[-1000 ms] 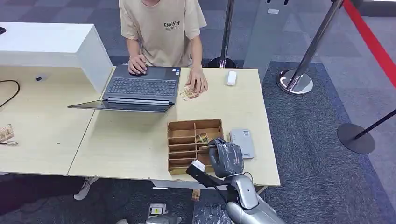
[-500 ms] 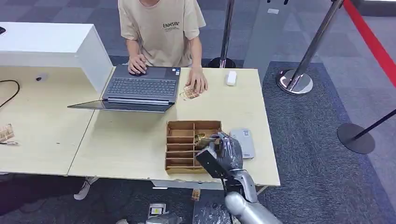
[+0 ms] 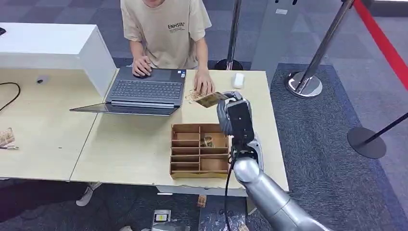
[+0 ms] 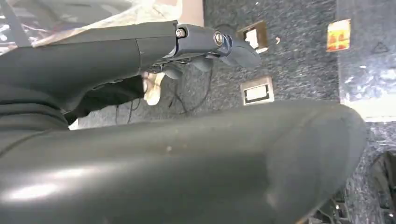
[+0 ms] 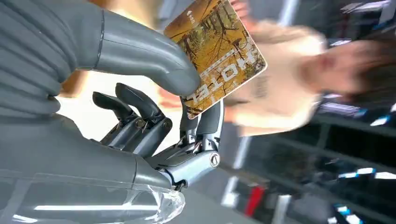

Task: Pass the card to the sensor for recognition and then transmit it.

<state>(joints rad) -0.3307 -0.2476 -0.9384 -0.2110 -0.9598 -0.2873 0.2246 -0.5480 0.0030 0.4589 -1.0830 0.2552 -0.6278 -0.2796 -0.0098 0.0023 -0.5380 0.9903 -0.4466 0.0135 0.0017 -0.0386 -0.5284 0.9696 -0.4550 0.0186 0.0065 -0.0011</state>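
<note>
Nearest the robot, the left hand [image 4: 205, 42] hangs low over carpeted floor in the left wrist view; its fingers look extended with nothing visible between them, though the angle is too awkward to tell for certain.

On the counter [image 3: 134, 144] stands the wooden organizer [image 3: 199, 150], its compartments mostly bare, with 1 small patterned card lying in a compartment at about 1 o'clock from its middle. A grey sensor [image 3: 255, 147] lies just beside the organizer at 3 o'clock, partly hidden behind the right forearm.

Above the organizer's far edge, the right hand [image 3: 234, 115] is raised and grips the card [image 3: 210, 99], which juts out toward 10 o'clock. In the right wrist view the thumb [image 5: 140, 51] presses on the printed face of the card [image 5: 219, 51] while darker fingers back it from behind, pinching 1 end and leaving most of it free.

The card looks thin, light, stiff and glossy, so it probably slips easily; a firm pinch across the flat faces near 1 short end seems best, leaving the rest free to present to the sensor.

Farther off, a person [image 3: 166, 31] at 12 o'clock rests a hand [image 3: 203, 86] on the counter near the card and another on the laptop [image 3: 144, 91]. A small white device [image 3: 238, 80] lies beyond.
</note>
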